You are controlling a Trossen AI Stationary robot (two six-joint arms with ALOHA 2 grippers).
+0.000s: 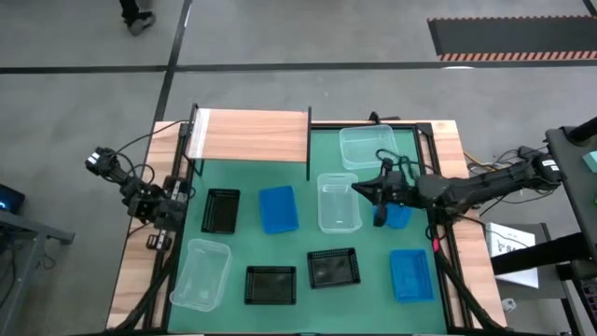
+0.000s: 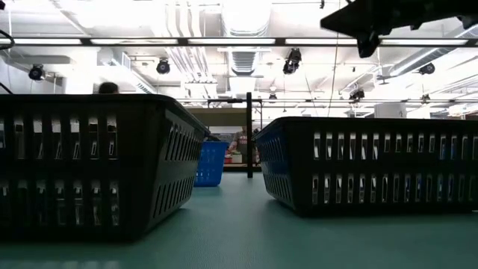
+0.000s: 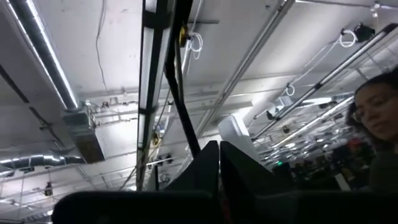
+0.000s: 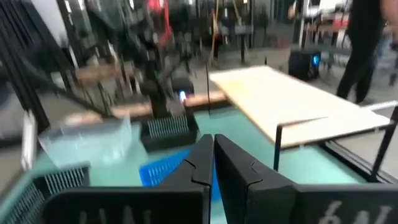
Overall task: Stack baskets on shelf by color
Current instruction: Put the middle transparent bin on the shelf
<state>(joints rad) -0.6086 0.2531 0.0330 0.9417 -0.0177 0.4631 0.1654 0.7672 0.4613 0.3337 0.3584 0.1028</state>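
Nine baskets lay spread over the green surface (image 1: 368, 238) and the wooden shelf (image 1: 250, 135) at its far left corner was bare, so I judged no stacking had begun.

The right tool (image 1: 354, 189), fingers pressed together and holding nothing, hung above the surface near its right edge, beside a clear basket (image 1: 338, 203); it was probably placed there to start on that one. A second clear basket (image 1: 366, 147) sat near the far edge and a third (image 1: 201, 273) at the near left corner. The black baskets (image 1: 221, 210) (image 1: 270, 285) (image 1: 334, 268) and two blue ones (image 1: 278, 208) (image 1: 410, 274) were scattered loosely between them. The third blue basket (image 1: 399, 216) was half hidden under the right arm. The left tool (image 3: 219, 171) waited off the left edge, fingers shut and pointing at the ceiling.
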